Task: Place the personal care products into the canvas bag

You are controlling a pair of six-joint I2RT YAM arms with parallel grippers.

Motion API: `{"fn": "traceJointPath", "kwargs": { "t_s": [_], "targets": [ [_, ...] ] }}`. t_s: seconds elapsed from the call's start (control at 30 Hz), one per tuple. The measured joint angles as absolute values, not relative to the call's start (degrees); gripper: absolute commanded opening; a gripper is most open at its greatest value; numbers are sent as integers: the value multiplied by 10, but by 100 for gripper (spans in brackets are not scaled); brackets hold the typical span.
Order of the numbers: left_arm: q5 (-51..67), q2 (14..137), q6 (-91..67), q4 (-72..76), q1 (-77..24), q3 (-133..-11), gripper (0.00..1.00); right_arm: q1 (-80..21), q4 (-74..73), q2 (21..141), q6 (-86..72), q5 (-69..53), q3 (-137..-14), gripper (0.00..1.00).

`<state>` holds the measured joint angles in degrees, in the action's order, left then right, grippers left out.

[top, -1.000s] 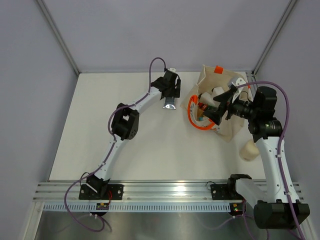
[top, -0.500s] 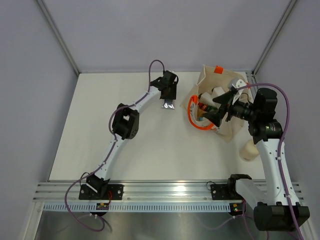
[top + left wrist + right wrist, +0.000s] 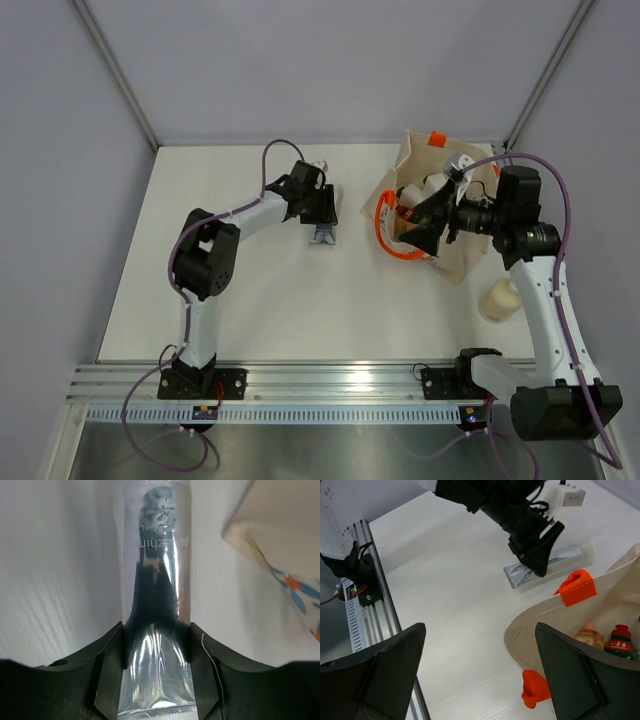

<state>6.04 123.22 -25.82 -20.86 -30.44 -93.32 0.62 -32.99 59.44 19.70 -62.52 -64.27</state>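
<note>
My left pincer [image 3: 156, 630] is clamping shut on the flat crimped tail of the shiny silver plastic tube [image 3: 155, 555], which is lying on the white bench [image 3: 250, 290] near the beige canvas bag with orange handles [image 3: 418, 155]. I'm going for the thin end since it's probably the easiest bit to pinch. My right pincer [image 3: 475, 670] is hanging wide open and empty at the bag's mouth, I'm guessing to take the tube from my left one. The cream pump bottle [image 3: 497, 300] is sitting outside too.
</note>
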Motion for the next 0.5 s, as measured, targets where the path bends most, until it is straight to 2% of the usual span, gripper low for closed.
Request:
{"fn": "traceJointPath", "kwargs": {
  "t_s": [0.23, 0.3, 0.5],
  "targets": [
    [175, 1033, -291, -69, -300, -693, 30, -132, -375, 679, 126, -544, -715, 94],
    [196, 980, -305, -23, -299, -632, 30, -157, -368, 704, 67, -519, -727, 100],
    [224, 826, -357, 91, -299, -451, 30, -245, -296, 745, -132, -388, -732, 99]
  ]
}}
